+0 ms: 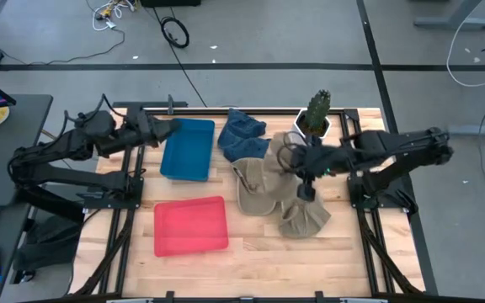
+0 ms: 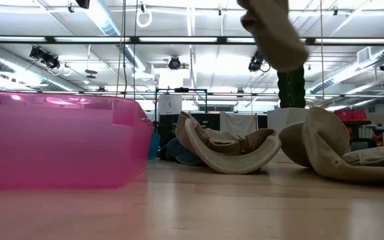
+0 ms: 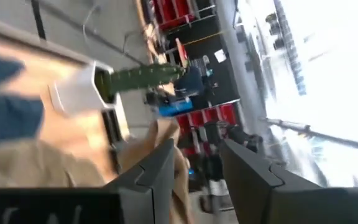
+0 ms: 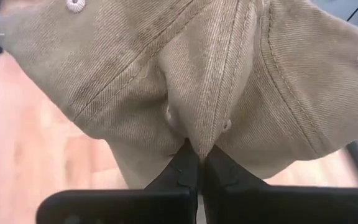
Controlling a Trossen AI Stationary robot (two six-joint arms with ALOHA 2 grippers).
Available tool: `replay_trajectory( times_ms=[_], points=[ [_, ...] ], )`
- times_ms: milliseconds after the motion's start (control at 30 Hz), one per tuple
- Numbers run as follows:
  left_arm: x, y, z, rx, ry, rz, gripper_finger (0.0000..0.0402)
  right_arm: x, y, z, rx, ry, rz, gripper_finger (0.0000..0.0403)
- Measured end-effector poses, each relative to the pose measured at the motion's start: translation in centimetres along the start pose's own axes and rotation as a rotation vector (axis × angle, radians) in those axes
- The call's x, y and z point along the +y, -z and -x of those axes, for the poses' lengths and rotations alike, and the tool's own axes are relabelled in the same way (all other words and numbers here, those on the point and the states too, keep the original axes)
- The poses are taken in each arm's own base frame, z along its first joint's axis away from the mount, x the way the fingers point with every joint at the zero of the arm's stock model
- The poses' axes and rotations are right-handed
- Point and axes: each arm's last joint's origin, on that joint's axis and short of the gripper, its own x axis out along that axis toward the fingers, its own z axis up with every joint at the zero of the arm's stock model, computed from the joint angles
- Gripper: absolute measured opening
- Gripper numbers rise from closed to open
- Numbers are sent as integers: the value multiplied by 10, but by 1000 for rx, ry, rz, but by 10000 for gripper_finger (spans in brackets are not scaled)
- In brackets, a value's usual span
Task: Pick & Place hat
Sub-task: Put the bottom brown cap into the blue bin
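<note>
Pale wooden table (image 1: 259, 252) under bright ceiling lights (image 2: 105, 17)

1. The hat (image 4: 229, 81) pinched in the right gripper (image 4: 196, 163) is tan twill with a fine diagonal weave and pale stitched eyelets.
2. The gripper's fingers (image 4: 179, 171) are black.
3. The other hats (image 1: 255, 187) on the table are the same tan; from the low view their insides look lighter beige.
4. One tray (image 1: 190, 225) is red from above and reads translucent pink in the low view.
5. The second tray (image 1: 187, 150) is blue.
6. The crumpled cloth (image 1: 242, 132) is denim blue.
7. The cactus (image 1: 317, 111) is dark green, in a white pot (image 1: 303, 126).
8. The table (image 1: 251, 252) is pale wood planks with a black frame.
9. Both arms are dark.
</note>
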Motion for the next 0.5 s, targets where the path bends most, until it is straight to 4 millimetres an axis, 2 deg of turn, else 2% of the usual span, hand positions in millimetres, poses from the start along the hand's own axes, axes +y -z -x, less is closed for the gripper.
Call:
replay_trajectory(
  times_ms=[167,333,500],
  points=[
    [3,9,-12,156,-19,157,138,-11,-12,-4,-41,30,121,0],
    [9,17,-30,202,-78,306,138,-12,-25,-15,-114,45,237,0],
    [15,25,-46,278,-119,305,138,-12,-32,-33,-109,58,274,0]
  ],
)
